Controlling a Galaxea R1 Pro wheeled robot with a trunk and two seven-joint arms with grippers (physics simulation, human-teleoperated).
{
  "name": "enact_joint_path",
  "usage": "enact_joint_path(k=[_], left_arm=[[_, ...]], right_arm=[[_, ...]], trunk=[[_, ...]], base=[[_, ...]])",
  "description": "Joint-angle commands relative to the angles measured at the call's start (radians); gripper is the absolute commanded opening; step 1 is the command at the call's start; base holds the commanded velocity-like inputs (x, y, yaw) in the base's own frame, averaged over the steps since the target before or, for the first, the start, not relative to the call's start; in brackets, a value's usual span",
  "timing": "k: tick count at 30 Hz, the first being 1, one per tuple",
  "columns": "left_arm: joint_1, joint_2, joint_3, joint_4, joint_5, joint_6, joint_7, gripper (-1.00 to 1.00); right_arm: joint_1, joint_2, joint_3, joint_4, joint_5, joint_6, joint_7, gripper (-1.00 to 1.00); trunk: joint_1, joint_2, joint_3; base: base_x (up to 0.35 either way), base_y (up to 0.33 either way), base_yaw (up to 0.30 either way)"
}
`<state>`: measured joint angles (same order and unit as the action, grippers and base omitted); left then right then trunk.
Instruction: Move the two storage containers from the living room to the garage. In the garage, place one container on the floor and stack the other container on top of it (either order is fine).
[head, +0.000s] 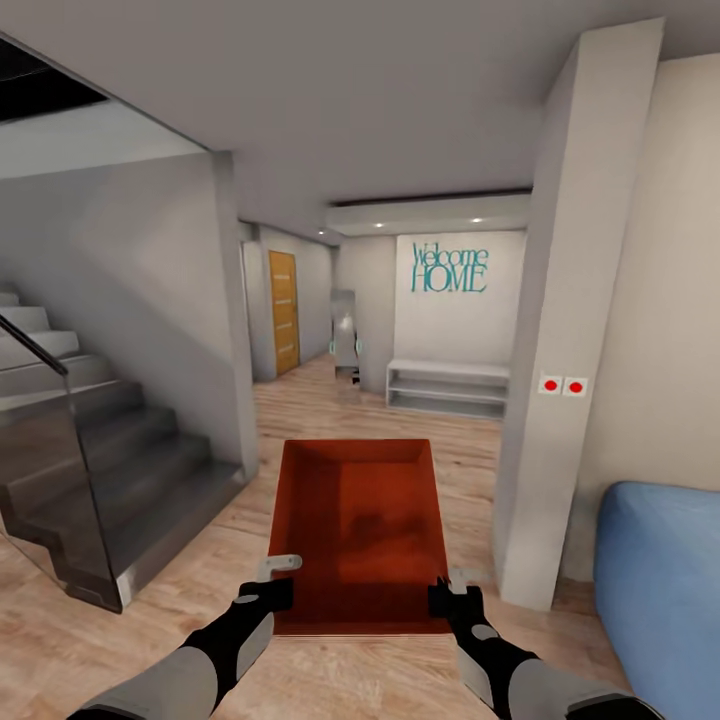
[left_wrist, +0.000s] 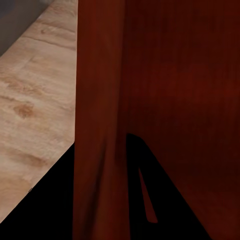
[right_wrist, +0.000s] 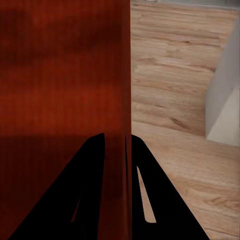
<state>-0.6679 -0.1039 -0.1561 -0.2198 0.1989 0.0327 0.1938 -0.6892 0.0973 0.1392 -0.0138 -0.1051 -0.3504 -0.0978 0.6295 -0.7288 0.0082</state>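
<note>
The storage container (head: 360, 530) hides the floor beneath it, and the sofa (head: 660, 590) is cut off.

Overall: evenly lit, soft indoor render, moderately bright.
Sources: small ceiling spots (head: 452, 221) glow in the recess above the far wall.
Shadows: faint; a dark blotch lies on the bin (head: 358, 525) bottom; the stairs (head: 95, 440) side is greyer.
Glare: pale sheen on the wood floor (head: 330, 390) down the hall.
Distortion: wide-angle stretch in the head view; the pillar (head: 560, 330) leans, the walls splay.
Sharpness: mild softness, coarse textures.
Wrist views: fingers (right_wrist: 90, 200) are pure black silhouettes; the bin wall reads deep, dim red.
</note>
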Motion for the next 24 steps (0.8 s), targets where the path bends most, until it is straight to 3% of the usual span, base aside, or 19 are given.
enact_joint_path(k=[1,24], left_arm=[[-0.001,0.041,0.071,-0.009,-0.012,-0.048,0.014,-1.00],[-0.001,0.038,0.070,-0.014,-0.010,-0.050,0.014,-1.00]], right_arm=[[0.000,0.000,-0.015,0.014,-0.017,-0.005,0.000,-1.00],[0.000,-0.002,-0.015,0.014,-0.018,-0.005,0.000,-1.00]], trunk=[[0.001,0.000,0.000],[0.001,0.000,0.000]], base=[[0.322,0.000,0.000],[0.322,0.000,0.000]])
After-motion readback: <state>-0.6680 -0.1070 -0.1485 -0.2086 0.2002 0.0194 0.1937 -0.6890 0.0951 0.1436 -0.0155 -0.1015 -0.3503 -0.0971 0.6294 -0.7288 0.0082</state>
